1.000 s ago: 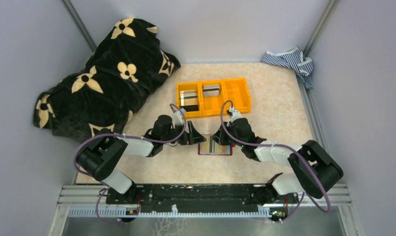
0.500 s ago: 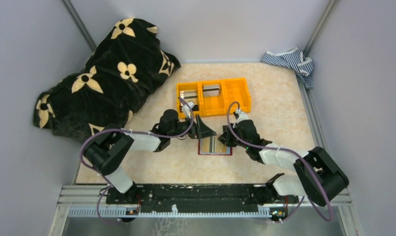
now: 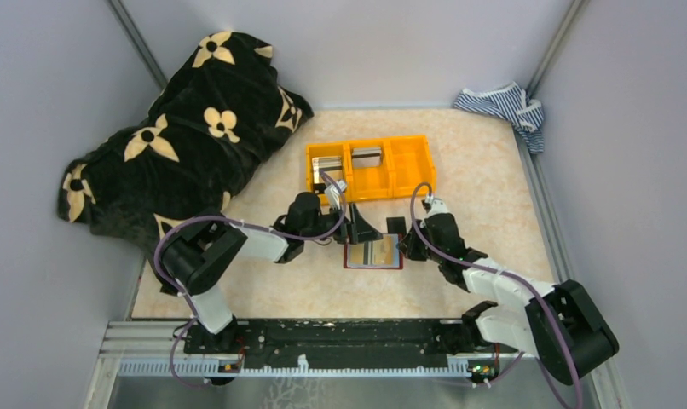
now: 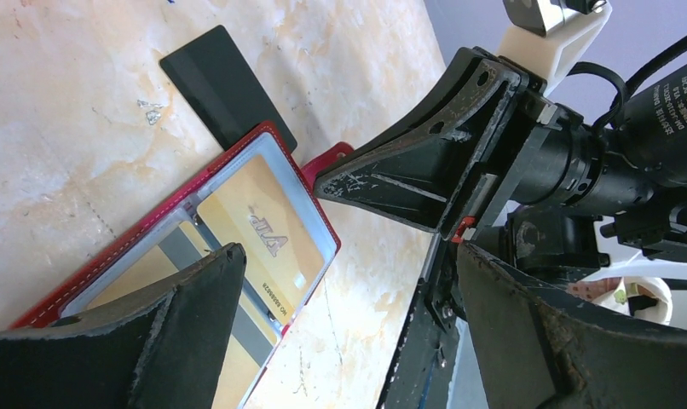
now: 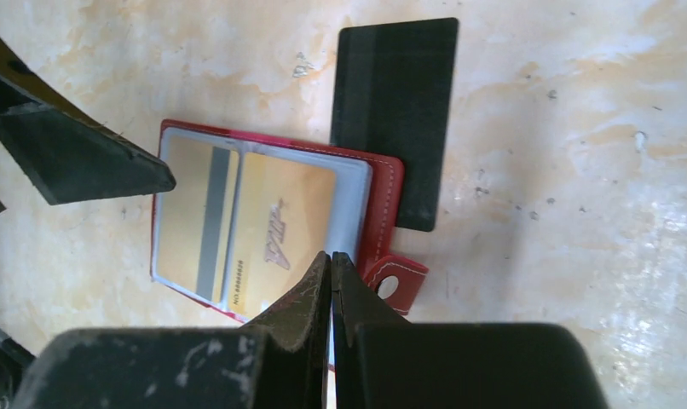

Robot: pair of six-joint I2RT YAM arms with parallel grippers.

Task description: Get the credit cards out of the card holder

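Observation:
The card holder (image 5: 384, 200) lies open on the table, dark red with pale blue pockets and a small tab (image 5: 397, 284). Two gold credit cards (image 5: 248, 220) sit in its pockets. A dark card (image 5: 397, 111) lies flat on the table, its near end tucked under the holder's right edge. My right gripper (image 5: 331, 256) is shut, tips over the holder's right edge by the tab, and nothing shows between the jaws. My left gripper (image 4: 349, 256) stands open just above the holder's left side (image 4: 152, 247). From above, both grippers (image 3: 357, 226) (image 3: 401, 245) flank the holder (image 3: 348, 260).
An orange three-compartment bin (image 3: 408, 166) stands just behind the holder, with cards in its left (image 3: 327, 166) and middle (image 3: 367, 155) compartments. A black blanket with beige flowers (image 3: 178, 136) fills the back left. A striped cloth (image 3: 502, 106) lies in the back right corner.
The left arm has swung right, bringing its open gripper over the holder's left side. The right gripper has shifted right to the holder's right edge and shut.

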